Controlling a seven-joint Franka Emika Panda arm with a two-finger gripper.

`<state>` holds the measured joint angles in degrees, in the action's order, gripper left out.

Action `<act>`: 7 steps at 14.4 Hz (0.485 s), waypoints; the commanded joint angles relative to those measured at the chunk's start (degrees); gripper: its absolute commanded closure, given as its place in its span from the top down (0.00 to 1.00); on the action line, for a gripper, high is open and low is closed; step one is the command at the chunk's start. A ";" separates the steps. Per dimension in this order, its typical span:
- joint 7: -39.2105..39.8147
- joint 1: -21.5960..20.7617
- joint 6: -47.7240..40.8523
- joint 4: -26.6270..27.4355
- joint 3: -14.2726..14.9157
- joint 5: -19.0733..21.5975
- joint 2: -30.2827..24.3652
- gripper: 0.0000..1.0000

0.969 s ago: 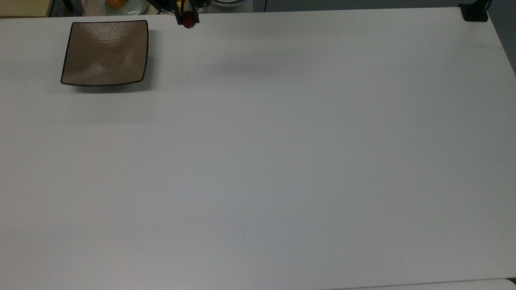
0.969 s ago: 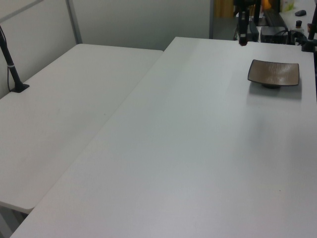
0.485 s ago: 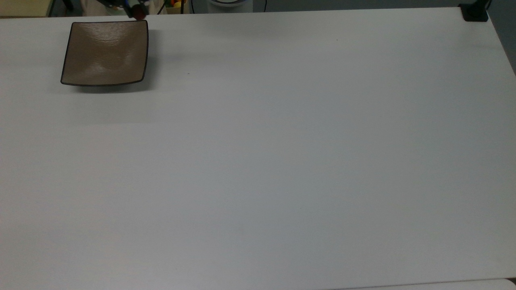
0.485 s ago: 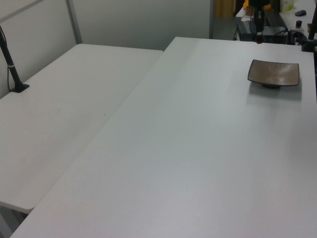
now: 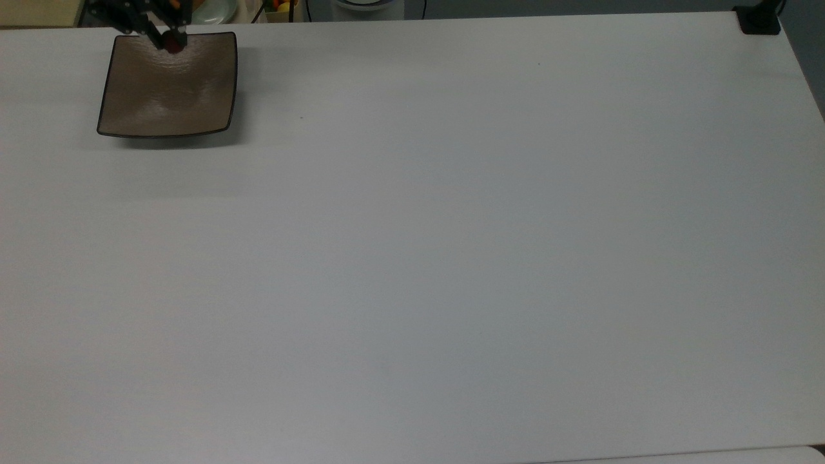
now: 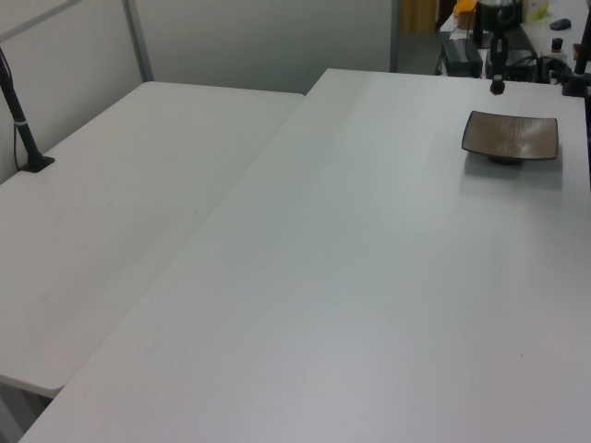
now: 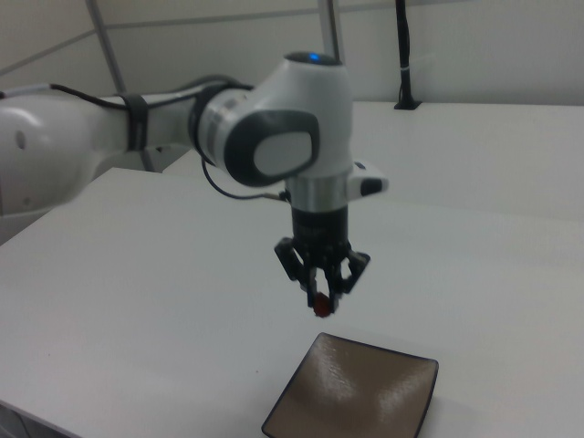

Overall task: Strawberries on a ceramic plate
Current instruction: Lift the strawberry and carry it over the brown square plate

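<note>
A square, glossy brown-taupe ceramic plate [image 5: 169, 87] with a thin dark rim and slightly upturned edges rests on a broad white desk [image 5: 451, 258], close to the desk's far left corner as the top view shows it and near the far right corner in the left view [image 6: 511, 137]. The white Franka arm [image 7: 228, 137] reaches in over the desk and points its black two-finger gripper [image 7: 320, 306] straight down. The jaws are drawn in partway, closed on a tiny dark red, roundish strawberry [image 7: 320, 310] pinched between the fingertips. In the right view the berry hangs clear of the surface, above the desk just beyond the plate's [image 7: 356, 397] far edge, with open space between it and the glaze. In the top view the gripper [image 5: 169, 40] and the strawberry [image 5: 173, 42] lie over the plate's far edge, a little toward the top view's left of that edge's middle. In the left view the gripper [image 6: 498, 85] appears as a slim dark shape hanging above the plate's far side, and the berry is too small there to pick out. A second white table [image 6: 120, 185] adjoins the desk along the left view's left, and a black post [image 6: 20, 125] stands on its far left edge. A small black mount [image 5: 759, 19] sits at the desk's far right corner in the top view.
</note>
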<state>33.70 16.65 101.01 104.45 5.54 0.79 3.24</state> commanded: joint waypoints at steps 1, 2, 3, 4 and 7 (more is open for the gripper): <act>0.85 1.80 6.20 2.94 -0.27 -0.70 2.90 0.14; 0.76 1.81 9.70 4.61 -0.27 -1.14 4.13 0.14; 0.76 1.89 11.56 5.93 -0.27 -1.49 4.23 0.14; 0.76 2.33 13.06 7.33 -0.27 -1.84 4.32 0.14; 0.85 3.39 16.93 11.64 -0.27 -4.03 4.49 0.14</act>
<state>33.70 19.09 114.15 111.12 5.53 -1.17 9.37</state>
